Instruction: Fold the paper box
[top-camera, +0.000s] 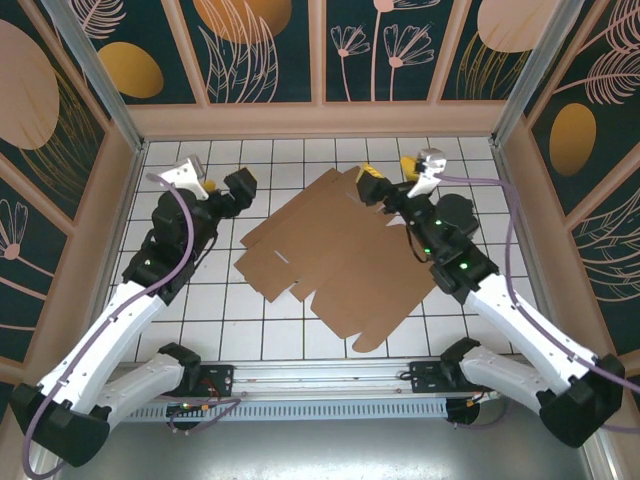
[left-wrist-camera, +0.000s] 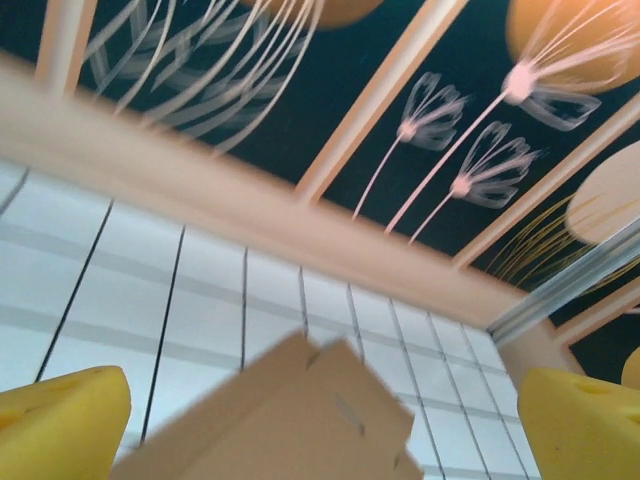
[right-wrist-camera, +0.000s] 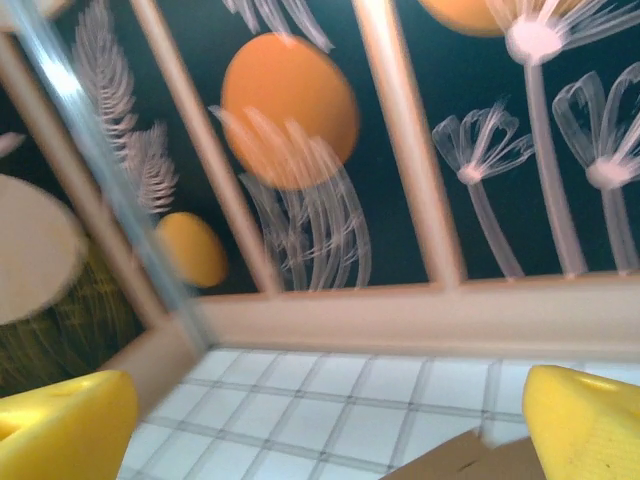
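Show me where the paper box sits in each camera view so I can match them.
Top external: paper box lies flat, mid-frame.
Left wrist: a flap at bottom centre.
Right wrist: a brown sliver at the bottom edge, right of centre.
Shared landmark: white gridded table.

A: How much of the paper box (left-wrist-camera: 290, 425) shows from the left wrist?
B: One blurred corner, cut off by the bottom edge; its slots are smeared.
A: And from above?
B: The right gripper (top-camera: 389, 172) hides part of the flap toward the table's (top-camera: 300, 150) far right corner.
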